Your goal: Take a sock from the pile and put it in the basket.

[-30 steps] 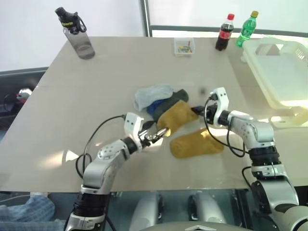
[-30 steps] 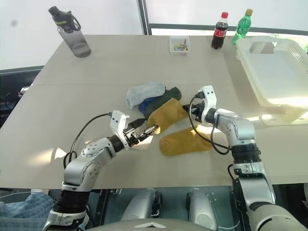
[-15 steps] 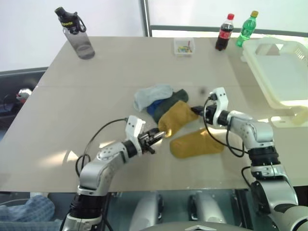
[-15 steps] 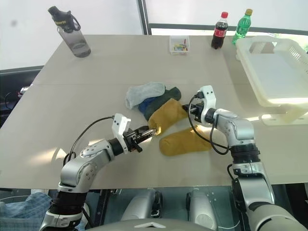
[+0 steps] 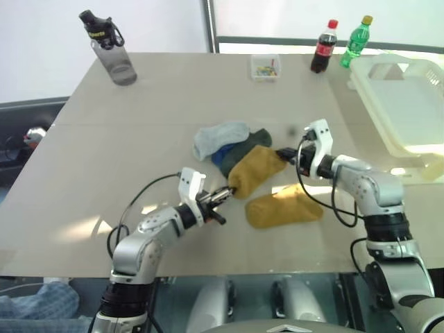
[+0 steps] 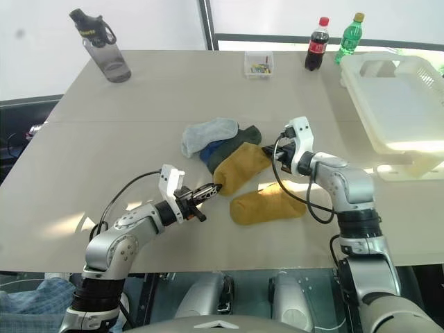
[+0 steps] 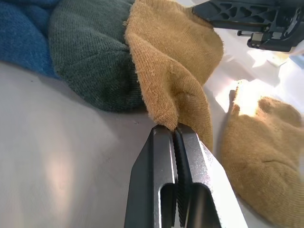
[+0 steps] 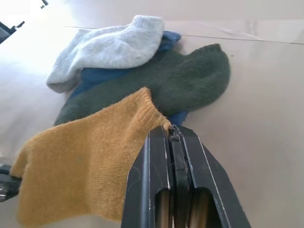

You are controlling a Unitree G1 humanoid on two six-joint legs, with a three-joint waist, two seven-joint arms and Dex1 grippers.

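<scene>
Now both arms reach inward over the table [image 5: 166, 104]. The left gripper [image 5: 226, 193] is clamped on the near end of a mustard sock [image 5: 255, 168], the right gripper [image 5: 286, 153] on its far-right corner. Behind it lies the pile [image 5: 225, 142], its bright blue sock mostly hidden. The basket [image 5: 409, 104] sits far right, cut off by the edge.

Bright daylight, glare on table [image 5: 173, 104]
</scene>
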